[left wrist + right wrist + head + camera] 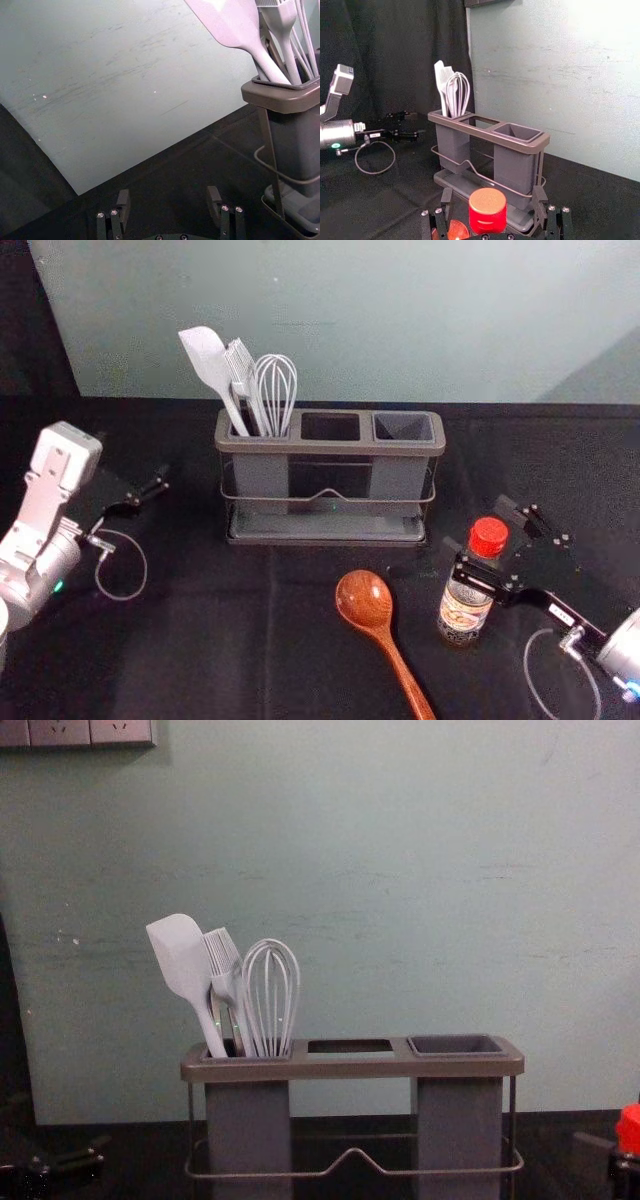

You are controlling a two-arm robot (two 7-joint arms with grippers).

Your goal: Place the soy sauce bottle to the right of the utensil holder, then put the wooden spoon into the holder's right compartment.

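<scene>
The right gripper is open around the upper part of the soy sauce bottle, which stands upright, right of the wooden spoon. In the right wrist view, the red cap lies between the spread fingers of the right gripper, with gaps on both sides. The utensil holder stands behind; its right compartment is empty, and its left one holds a spatula, brush and whisk. Off to the holder's left, the left gripper is open; its fingers are apart in its wrist view, left gripper.
A pale wall rises behind the dark tabletop. The holder's wire rail runs along its front. Dark cloth hangs beyond the left arm, and a socket panel is on the wall.
</scene>
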